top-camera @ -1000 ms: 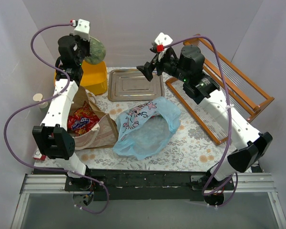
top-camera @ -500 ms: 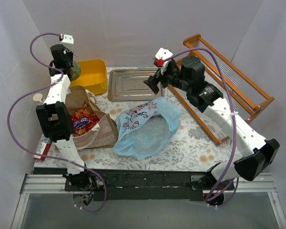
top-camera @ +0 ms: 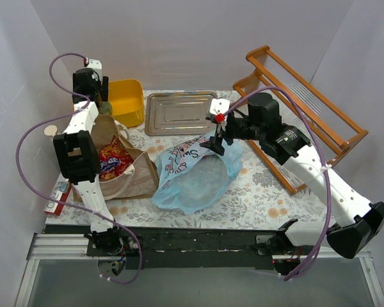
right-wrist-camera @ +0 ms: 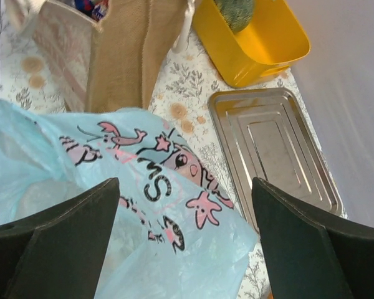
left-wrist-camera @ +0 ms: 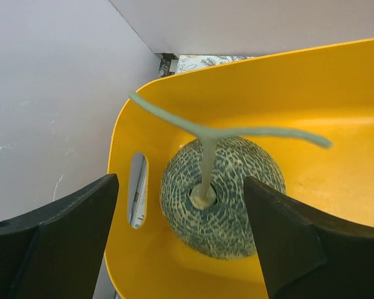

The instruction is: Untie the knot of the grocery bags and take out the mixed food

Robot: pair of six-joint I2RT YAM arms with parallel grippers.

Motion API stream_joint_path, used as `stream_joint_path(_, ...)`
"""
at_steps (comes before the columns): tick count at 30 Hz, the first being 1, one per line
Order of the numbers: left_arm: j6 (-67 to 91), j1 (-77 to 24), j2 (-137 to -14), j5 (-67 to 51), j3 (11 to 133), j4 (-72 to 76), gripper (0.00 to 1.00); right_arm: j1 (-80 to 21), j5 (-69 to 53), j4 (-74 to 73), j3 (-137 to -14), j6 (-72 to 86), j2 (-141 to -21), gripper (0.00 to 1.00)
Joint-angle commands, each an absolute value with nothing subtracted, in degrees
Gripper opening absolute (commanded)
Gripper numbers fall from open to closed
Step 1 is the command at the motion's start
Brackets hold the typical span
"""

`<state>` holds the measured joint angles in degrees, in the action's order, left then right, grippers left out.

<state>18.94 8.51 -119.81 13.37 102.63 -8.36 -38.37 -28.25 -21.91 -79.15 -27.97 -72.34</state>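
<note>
a round green netted melon (left-wrist-camera: 221, 193), its rind covered in a pale raised mesh, sits in a corner of a glossy yellow plastic tub (left-wrist-camera: 336, 93) with a slot handle cut into its wall. a thin, pale green t-shaped stem rises from the top of the melon. the left claw (left-wrist-camera: 181, 180) hangs over it with its matte black fingers (left-wrist-camera: 68, 230) spread wide to either side, and no contact with the melon shows.

a crinkly light blue thin plastic bag (top-camera: 195, 173) lies crumpled in the middle of the counter (top-camera: 256, 198), which has a floral-print cover. the bag carries pink cartoon sea animals and stars, plus dark lettering that starts "sw"; the rest is lost in the creases. its film is translucent, and what is inside cannot be made out. the right claw (right-wrist-camera: 186, 187) hovers high above the far edge of this bag, jaws apart and holding nothing.

left of the blue bag, touching it, a brown paper bag (top-camera: 131, 176) with beige handles slumps open. a shiny red snack packet (top-camera: 112, 160) shows in its mouth; the packet's blue and white logo is too small to read.

behind the bags lies a shallow rectangular steel tray (top-camera: 179, 114) with a stepped floor, just beside the tub. a slatted wooden rack (top-camera: 307, 109) leans along the right side.
</note>
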Motion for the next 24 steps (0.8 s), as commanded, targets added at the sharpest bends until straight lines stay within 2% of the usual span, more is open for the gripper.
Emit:
stream_joint_path(1,23.9,8.6,-108.6,12.9,100.9,-9.1,0.82,-38.8,-30.9,-26.9,-78.7,-33.9,-69.6,0.92)
stream_joint_path(2,26.2,8.5,-104.6,12.0,100.8,-10.2,0.83,-38.8,-31.0,-28.0,-78.8,-34.4,-69.3,0.91)
stream_joint_path(5,28.8,8.4,-94.6,-1.2,98.5,-11.7,0.88,-39.1,-32.1,-32.2,-78.2,-36.1,-68.0,0.88)
stream_joint_path(6,28.9,7.8,-91.6,-12.5,97.5,-11.7,0.89,-39.3,-32.5,-33.8,-77.7,-36.6,-67.5,0.87)
stream_joint_path(8,29.0,7.1,-86.9,-23.6,94.8,-12.6,0.91,-40.4,-33.4,-35.4,-75.5,-39.0,-66.0,0.83)
stream_joint_path(10,28.5,3.9,-82.5,-35.9,94.7,-15.9,0.92,-43.2,-29.4,-35.4,-73.1,-40.9,-64.1,0.81)
stream_joint_path(13,26.5,-6.7,-80.6,-42.3,96.2,-29.4,0.93,-44.8,-20.8,-30.2,-68.7,-35.3,-61.9,0.8)
stream_joint_path(14,26.1,-9.2,-80.0,-43.3,95.4,-35.0,0.98,-44.8,-17.4,-28.7,-67.5,-32.7,-61.8,0.82)
stream_joint_path(18,26.5,-20.7,-74.3,-41.6,82.3,-38.1,0.98,-44.8,-1.0,-24.4,-67.7,-29.0,-62.8,0.83)
stream_joint_path(21,25.3,-26.4,-72.6,-37.5,76.1,-37.9,0.98,-44.7,5.9,-22.3,-67.5,-29.3,-64.1,0.87)
stream_joint_path(24,24.1,-30.1,-72.2,-35.2,73.0,-37.5,0.98,-44.8,6.6,-21.9,-67.0,-29.4,-65.6,0.87)
